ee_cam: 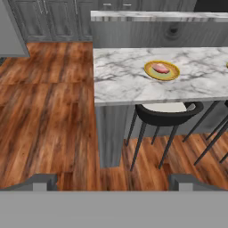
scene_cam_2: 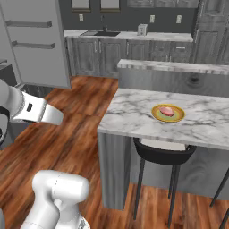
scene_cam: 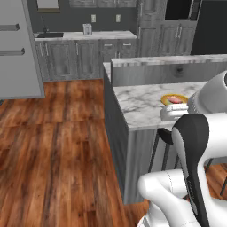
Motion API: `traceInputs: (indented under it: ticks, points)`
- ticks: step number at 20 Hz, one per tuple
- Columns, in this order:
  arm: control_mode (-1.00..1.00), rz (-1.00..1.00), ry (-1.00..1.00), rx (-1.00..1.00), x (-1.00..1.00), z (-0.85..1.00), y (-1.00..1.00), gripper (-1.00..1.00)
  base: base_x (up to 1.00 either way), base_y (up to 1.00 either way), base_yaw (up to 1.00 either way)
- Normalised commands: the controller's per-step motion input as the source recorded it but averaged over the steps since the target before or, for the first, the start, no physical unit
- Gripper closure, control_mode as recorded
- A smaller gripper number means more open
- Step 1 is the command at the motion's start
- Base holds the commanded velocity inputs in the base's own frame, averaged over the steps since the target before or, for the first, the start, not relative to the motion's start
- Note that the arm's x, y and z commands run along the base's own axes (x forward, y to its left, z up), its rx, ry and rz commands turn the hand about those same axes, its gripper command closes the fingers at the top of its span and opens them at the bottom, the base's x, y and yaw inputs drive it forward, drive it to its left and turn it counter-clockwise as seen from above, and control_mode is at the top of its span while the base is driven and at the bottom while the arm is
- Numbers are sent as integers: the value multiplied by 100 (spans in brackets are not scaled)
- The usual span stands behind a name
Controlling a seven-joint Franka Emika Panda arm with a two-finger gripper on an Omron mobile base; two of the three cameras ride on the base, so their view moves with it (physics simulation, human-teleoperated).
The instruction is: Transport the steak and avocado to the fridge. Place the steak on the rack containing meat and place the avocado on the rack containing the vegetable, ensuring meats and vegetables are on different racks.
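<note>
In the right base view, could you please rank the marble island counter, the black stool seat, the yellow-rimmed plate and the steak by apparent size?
1. Marble island counter
2. Black stool seat
3. Yellow-rimmed plate
4. Steak, lying on the plate

Steak [scene_cam_2: 166,111]: pink. Plate [scene_cam_2: 177,117]: green, yellow rim. Surface [scene_cam_2: 129,112]: white marble, grey veins. Floor [scene_cam_2: 67,138]: reddish-brown wood planks. Cupboards [scene_cam_2: 112,53]: grey. Stool [scene_cam_2: 163,154]: black.
</note>
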Motion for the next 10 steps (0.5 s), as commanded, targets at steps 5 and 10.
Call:
traceInputs:
  ticks: [5, 10]
  points:
    - [100, 0, 0, 0, 0, 0, 0, -100, 73, -94, 16]
    - [100, 0, 0, 0, 0, 0, 0, -100, 53, -95, 22]
